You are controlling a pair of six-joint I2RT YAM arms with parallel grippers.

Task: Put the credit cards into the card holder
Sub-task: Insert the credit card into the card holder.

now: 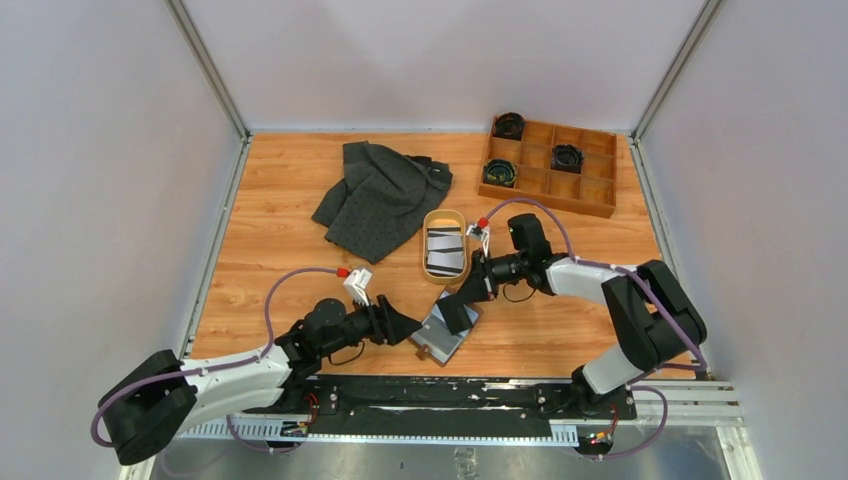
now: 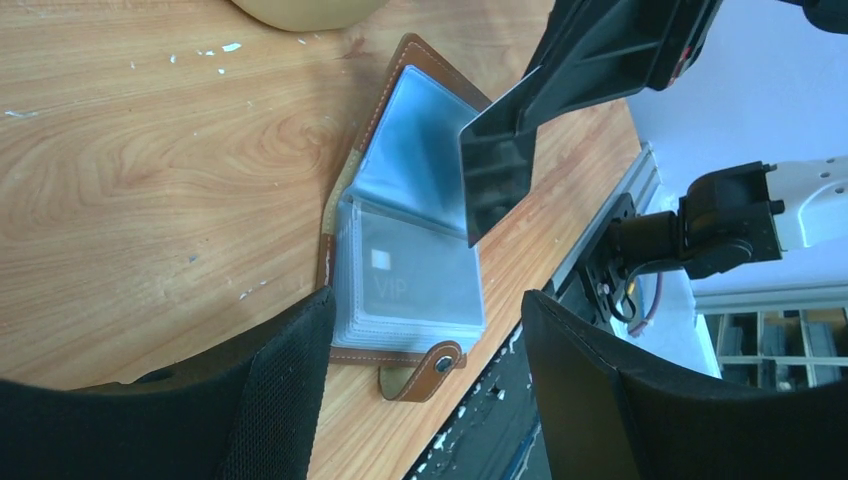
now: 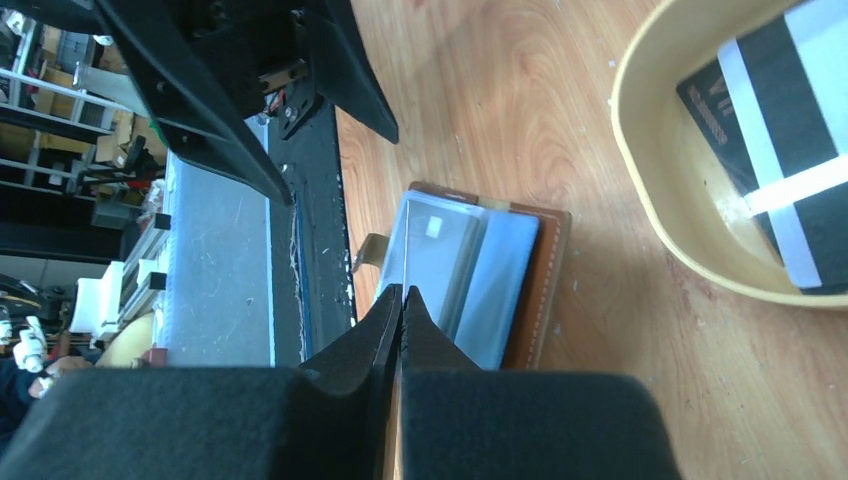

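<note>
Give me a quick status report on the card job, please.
Right pincer shut on a card, over the open holder. Left pincer open at the holder's edge. More cards in tray. Nothing in the way.

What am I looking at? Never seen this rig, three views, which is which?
Two robot arms bolted to a wooden table. The wide picture looks down from above; the other two come from a camera on each wrist. The open brown card holder lies near the front edge. The right tool is shut on a dark card over it; the left tool is open, close by the holder. Further back: a tan tray with striped cards, a grey cloth, a wooden compartment box.
</note>
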